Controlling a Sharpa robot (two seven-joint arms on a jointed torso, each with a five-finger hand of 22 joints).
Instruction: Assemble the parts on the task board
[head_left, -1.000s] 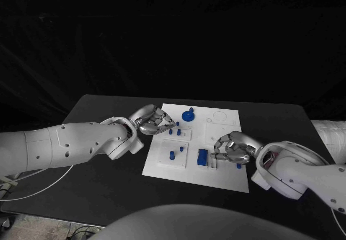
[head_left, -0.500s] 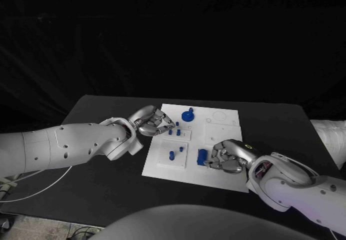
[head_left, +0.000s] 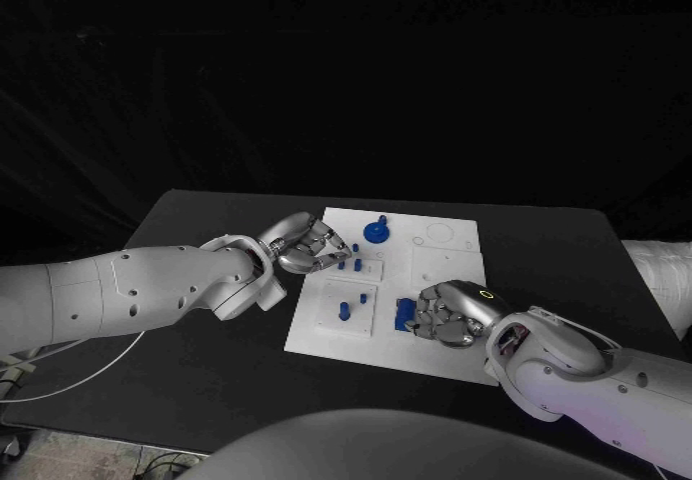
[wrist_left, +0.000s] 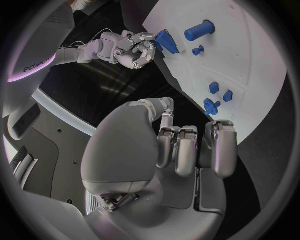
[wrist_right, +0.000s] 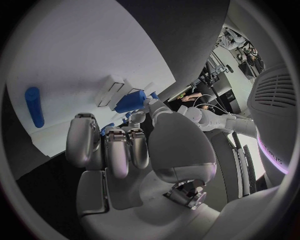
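The white square task board (head_left: 447, 262) lies mid-table on the black table (head_left: 202, 230); the left hand (head_left: 306, 243) sits at its nine o'clock edge, the right hand (head_left: 450, 313) at five o'clock.

A white rectangular task board (head_left: 447, 262) lies flat in the middle of the black table, its long sides running toward twelve o'clock and tilted slightly. Small blue parts sit on it. A round blue knob with an upright stem (head_left: 376, 232) stands toward eleven o'clock. Just below it, three short blue pegs (head_left: 351, 264) stand close together. A longer blue peg (head_left: 343, 309) lies toward eight o'clock. A wider blue block (head_left: 404, 315) stands at six o'clock, beside a raised white slotted fixture.
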